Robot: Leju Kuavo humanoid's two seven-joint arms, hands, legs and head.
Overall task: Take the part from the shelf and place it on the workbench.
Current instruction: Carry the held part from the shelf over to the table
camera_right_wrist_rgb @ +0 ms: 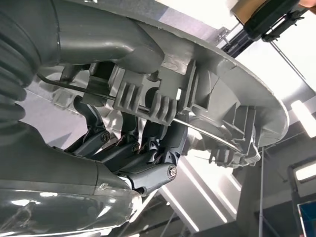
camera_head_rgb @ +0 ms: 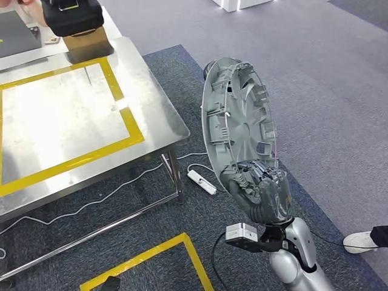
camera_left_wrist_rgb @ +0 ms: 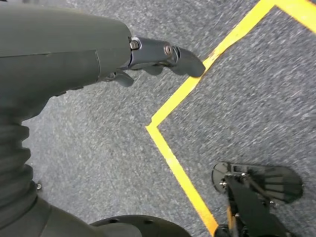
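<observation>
The part is a round grey plastic wheel cover (camera_head_rgb: 237,118) with clips and a wire ring on its inner face. My right hand (camera_head_rgb: 263,194) holds it by its lower rim, upright in the air to the right of the workbench. In the right wrist view the dark fingers (camera_right_wrist_rgb: 149,148) curl under the wheel cover (camera_right_wrist_rgb: 209,94) and the thumb lies over its rim. The steel workbench (camera_head_rgb: 151,103) carries a yellow taped rectangle (camera_head_rgb: 130,124). My left hand (camera_left_wrist_rgb: 111,54) hangs over the carpet with its fingers apart and holds nothing.
A black and tan object (camera_head_rgb: 75,24) sits at the workbench's far edge, with a dark grey box (camera_head_rgb: 16,33) beside it. A white power strip (camera_head_rgb: 201,180) and cables lie on the carpet under the bench. Yellow floor tape (camera_head_rgb: 151,257) marks a square. A person's white shoe (camera_head_rgb: 361,241) is at right.
</observation>
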